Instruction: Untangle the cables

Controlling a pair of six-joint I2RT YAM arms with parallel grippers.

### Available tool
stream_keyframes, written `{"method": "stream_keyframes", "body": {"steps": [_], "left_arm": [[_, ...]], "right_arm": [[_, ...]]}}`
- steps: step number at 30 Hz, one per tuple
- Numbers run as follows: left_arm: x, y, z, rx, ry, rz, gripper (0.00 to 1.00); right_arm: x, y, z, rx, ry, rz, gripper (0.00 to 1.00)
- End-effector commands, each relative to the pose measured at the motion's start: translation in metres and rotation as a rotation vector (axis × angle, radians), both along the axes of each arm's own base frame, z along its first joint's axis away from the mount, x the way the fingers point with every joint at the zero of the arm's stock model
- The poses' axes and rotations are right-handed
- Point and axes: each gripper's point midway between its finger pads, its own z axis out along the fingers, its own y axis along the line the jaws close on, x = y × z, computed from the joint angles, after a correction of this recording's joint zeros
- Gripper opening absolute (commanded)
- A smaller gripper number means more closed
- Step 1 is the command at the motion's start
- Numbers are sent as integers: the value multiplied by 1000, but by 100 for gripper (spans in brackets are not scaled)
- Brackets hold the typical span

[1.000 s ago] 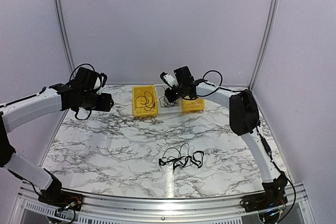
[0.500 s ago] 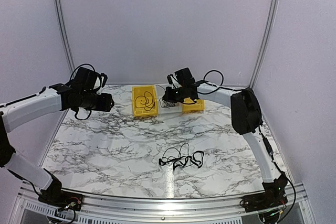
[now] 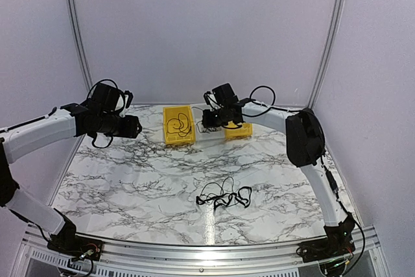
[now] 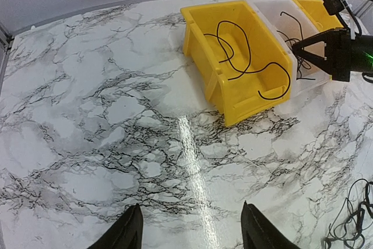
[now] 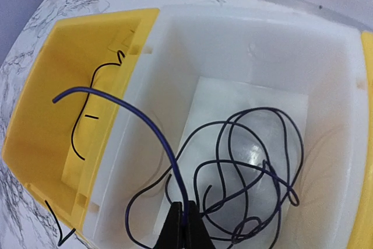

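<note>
I'm pinching one thin dark cord [image 5: 145, 122] in the right gripper [image 5: 182, 217] — fingers closed tight on it right over the white bin [image 5: 250, 21], where loops of cord are lying coiled on the floor. It's handling as I'd expect: almost weightless, limp with a little spring, the free end arcing out over the neighbouring yellow bin [image 5: 52, 86]. The jacket looks slick, so I'm judging that a pinch on a single strand, or close to a plug, is safer than grabbing a clump. The right arm is reaching far across to the back of the table [image 3: 130, 180], wrist tipped down into the bin. The left gripper [image 4: 192, 228] is hanging open, holding nothing, its arm bent out to the left and looking across the marble. The loose tangle of cables [image 3: 224, 196] is sitting near the front edge — well apart from both grippers.
</note>
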Motion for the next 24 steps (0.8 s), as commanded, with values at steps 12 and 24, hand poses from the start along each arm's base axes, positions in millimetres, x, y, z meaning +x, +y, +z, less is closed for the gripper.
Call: {"method": "stream_keyframes", "body": {"steps": [12,24], "left_arm": [[-7,-3,11,-46,-18,-27,62],[-7,-3,12,-47,-21,-27,62]], "right_arm": [[29,-40,66,-669,-618,371,0],[51,-50,78,-1177,-938,460,0]]}}
